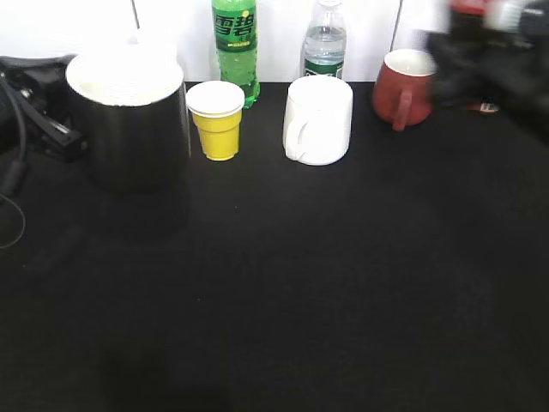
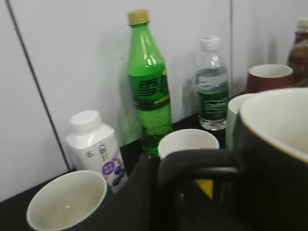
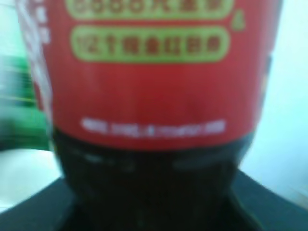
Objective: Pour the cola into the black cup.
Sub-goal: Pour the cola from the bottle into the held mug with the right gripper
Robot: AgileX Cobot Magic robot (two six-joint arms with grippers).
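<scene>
The black cup (image 1: 129, 137), glossy with a white inside, hangs high above the table at the left, with its shadow below it. In the left wrist view the cup (image 2: 276, 159) fills the right side. My left gripper (image 2: 190, 192) is shut on its loop handle (image 2: 197, 163). The cola (image 3: 154, 96), dark liquid under a red label, fills the right wrist view, and my right gripper is shut on it with the fingers hidden. In the exterior view the right gripper (image 1: 489, 47) is a blur at the back right. Another brown bottle shows in the left wrist view (image 2: 299, 48).
Along the back wall stand a green soda bottle (image 1: 235, 47), a yellow cup (image 1: 216, 120), a water bottle (image 1: 325, 43), a white mug (image 1: 317, 120) and a dark red mug (image 1: 403, 86). A white yoghurt bottle (image 2: 94, 147) and a pale-lined mug (image 2: 67, 199) stand at the left.
</scene>
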